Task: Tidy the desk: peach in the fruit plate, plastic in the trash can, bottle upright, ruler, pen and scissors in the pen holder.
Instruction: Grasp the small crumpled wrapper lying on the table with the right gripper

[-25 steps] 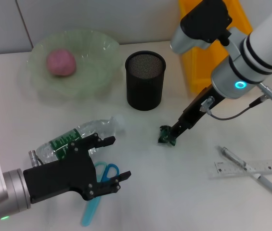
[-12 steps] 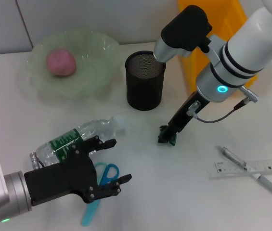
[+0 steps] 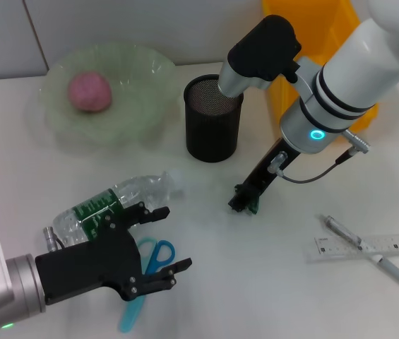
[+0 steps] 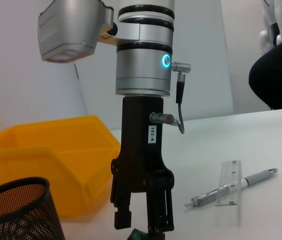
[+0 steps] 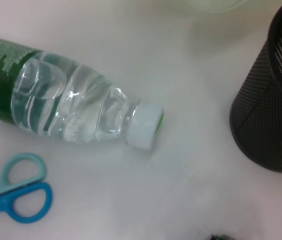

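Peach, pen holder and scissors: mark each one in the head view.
peach (image 3: pixel 90 92), head view, middle of the fruit.
pen holder (image 3: pixel 213 131), head view, mesh side wall.
scissors (image 3: pixel 158 253), head view, blue finger loops.

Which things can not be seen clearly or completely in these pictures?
- Plastic: head view, the right gripper covers most of it; both wrist views cut it off at the edge.
- Scissors: head view, middle hidden under the left gripper; right wrist view shows only the handles.
- Bottle: head view, base behind the left gripper.
- Ruler: head view, cut off by the edge.
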Robot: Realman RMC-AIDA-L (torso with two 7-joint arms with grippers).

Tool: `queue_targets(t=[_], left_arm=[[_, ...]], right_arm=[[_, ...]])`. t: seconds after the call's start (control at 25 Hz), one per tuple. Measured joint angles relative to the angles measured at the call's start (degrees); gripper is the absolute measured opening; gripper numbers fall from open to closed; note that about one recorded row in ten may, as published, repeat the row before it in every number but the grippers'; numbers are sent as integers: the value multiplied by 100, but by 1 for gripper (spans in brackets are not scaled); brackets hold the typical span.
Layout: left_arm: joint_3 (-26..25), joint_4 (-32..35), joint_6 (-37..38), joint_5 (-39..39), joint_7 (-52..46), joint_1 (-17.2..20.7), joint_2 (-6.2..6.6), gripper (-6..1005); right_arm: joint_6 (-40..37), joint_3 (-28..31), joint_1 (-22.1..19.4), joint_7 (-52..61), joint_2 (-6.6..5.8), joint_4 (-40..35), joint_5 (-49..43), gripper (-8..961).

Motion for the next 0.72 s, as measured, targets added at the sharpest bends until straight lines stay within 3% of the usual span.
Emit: queue_targets(t=[0.72], left_arm=[[0, -2, 4, 0, 10, 16, 2, 788]], right_arm=[[240, -62, 150, 0, 1, 388, 10, 794]])
